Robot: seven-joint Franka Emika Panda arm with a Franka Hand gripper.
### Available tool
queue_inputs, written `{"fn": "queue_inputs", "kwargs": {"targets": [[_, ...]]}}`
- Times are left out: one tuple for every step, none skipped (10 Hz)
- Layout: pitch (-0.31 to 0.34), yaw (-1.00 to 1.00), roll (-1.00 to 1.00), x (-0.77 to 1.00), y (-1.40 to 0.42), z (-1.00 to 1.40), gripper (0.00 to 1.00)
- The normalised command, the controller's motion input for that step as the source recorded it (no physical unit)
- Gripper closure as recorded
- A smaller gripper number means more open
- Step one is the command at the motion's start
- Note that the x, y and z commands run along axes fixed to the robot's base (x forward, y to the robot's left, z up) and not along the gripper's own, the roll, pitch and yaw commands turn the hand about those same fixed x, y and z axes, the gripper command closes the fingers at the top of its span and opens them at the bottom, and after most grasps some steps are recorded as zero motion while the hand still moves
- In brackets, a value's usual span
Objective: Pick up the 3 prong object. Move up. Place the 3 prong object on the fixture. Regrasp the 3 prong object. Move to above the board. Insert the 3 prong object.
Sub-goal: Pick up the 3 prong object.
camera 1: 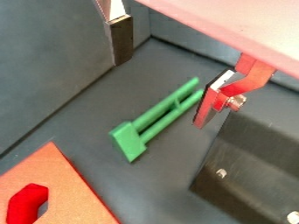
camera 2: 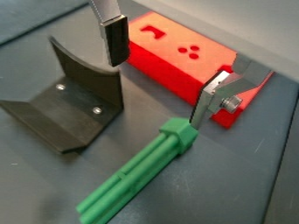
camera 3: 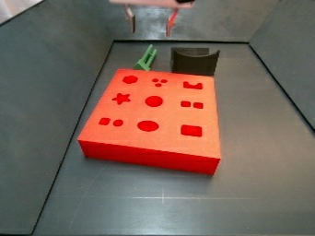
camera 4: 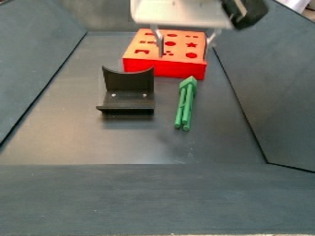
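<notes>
Still at the pick-up step: the board [camera 3: 150,112] sits flat on the dark floor, with the fixture [camera 4: 127,90] just beside it and empty. Beside the fixture, on the floor, lies the 3 prong object [camera 4: 186,101], ungrasped. Above it hangs the gripper [camera 2: 163,74], jaws apart and holding nothing, one finger [camera 2: 114,41] on each side in both wrist views. Next, by this reading, comes a straight descent to straddle the green piece, then closing.
</notes>
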Motion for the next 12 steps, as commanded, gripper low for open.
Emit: {"fn": "queue_inputs", "kwargs": {"targets": [[-0.006,-0.22,0.01,0.00,-0.05,-1.00,0.00],[-0.003,-0.16,0.00,-0.12,-0.03,-1.00,0.00],[-0.014,-0.08,0.00,-0.27,-0.03,-1.00,0.00],[-0.034,-0.01,0.00,-0.30,-0.03,-1.00,0.00],[-0.050,0.00,0.00,-0.31,-0.02,-1.00,0.00],[-0.130,0.00,0.00,-0.27,-0.04,-0.71,0.00],[-0.064,0.00,-0.07,0.00,0.00,-0.10,0.00],[-0.030,-0.09,-0.07,0.15,0.00,-0.09,0.00],[-0.054,-0.39,-0.04,0.32,-0.01,-0.12,0.00],[-0.040,-0.26,-0.03,0.09,0.00,-0.06,0.00],[-0.001,0.00,-0.01,0.00,0.00,0.00,0.00],[-0.007,0.00,-0.01,-0.05,0.00,-0.03,0.00]]}}
